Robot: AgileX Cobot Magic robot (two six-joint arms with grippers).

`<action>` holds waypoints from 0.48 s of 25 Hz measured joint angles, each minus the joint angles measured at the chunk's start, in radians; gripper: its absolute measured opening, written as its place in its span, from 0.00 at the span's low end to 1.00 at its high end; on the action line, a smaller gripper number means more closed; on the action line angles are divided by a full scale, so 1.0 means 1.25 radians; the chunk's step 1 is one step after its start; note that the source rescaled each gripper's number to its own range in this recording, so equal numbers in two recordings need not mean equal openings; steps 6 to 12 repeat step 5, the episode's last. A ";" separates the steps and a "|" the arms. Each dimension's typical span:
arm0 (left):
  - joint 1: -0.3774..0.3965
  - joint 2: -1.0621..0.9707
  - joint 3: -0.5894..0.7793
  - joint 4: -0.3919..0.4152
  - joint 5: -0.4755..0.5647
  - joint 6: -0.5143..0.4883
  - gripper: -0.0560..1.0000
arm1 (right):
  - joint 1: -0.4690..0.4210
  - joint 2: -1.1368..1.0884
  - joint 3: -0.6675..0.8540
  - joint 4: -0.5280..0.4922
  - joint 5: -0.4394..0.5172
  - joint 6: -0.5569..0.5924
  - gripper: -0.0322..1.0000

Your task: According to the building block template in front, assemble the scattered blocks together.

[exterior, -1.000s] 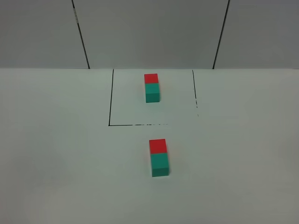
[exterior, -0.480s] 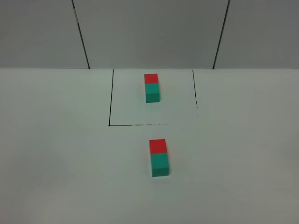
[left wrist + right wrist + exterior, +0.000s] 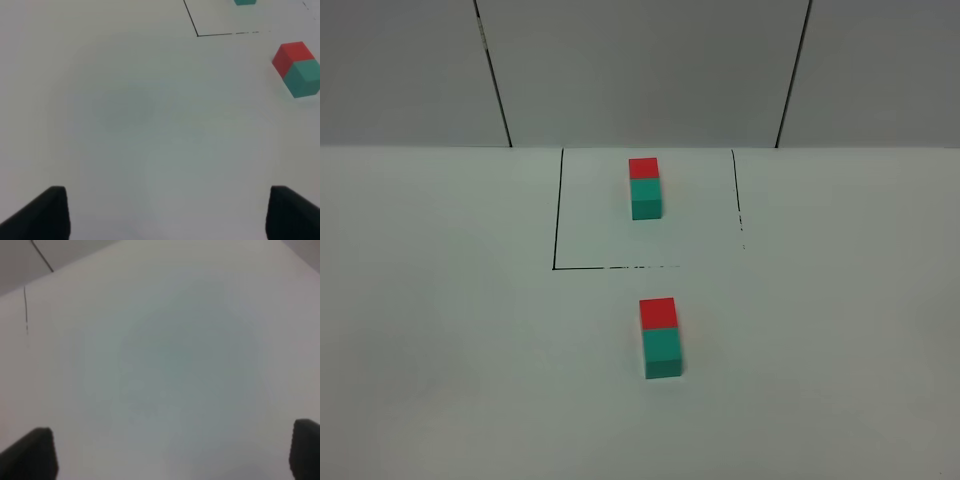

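The template, a red cube [image 3: 643, 167] joined to a teal cube [image 3: 646, 195], stands at the back inside a black outline. The larger red block [image 3: 658, 312] and teal block [image 3: 663, 352] sit touching in a row in front of the outline, red at the far end. The left wrist view shows this pair, red [image 3: 295, 54] and teal [image 3: 306, 77], and a bit of the template's teal cube [image 3: 245, 2]. My left gripper [image 3: 167, 215] is open and empty, well away from the blocks. My right gripper [image 3: 172, 455] is open and empty over bare table. Neither arm shows in the exterior view.
A black outline [image 3: 556, 266] marks a rectangle on the white table around the template. Its corner shows in the left wrist view [image 3: 198, 35], and one line of it in the right wrist view [image 3: 26, 310]. A grey panelled wall [image 3: 640, 70] rises behind the table.
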 joint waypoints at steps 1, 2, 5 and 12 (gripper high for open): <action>0.000 0.000 0.000 0.000 0.000 0.000 0.69 | 0.000 0.000 0.000 0.000 0.000 0.000 0.85; 0.000 0.000 0.000 0.000 0.000 0.000 0.69 | 0.000 0.000 0.000 0.000 0.000 0.001 0.85; 0.000 0.000 0.000 0.000 0.000 0.000 0.69 | 0.000 0.000 0.000 -0.001 0.000 0.001 0.84; 0.000 0.000 0.000 0.000 0.000 0.000 0.69 | 0.000 0.000 0.000 -0.001 0.000 0.001 0.84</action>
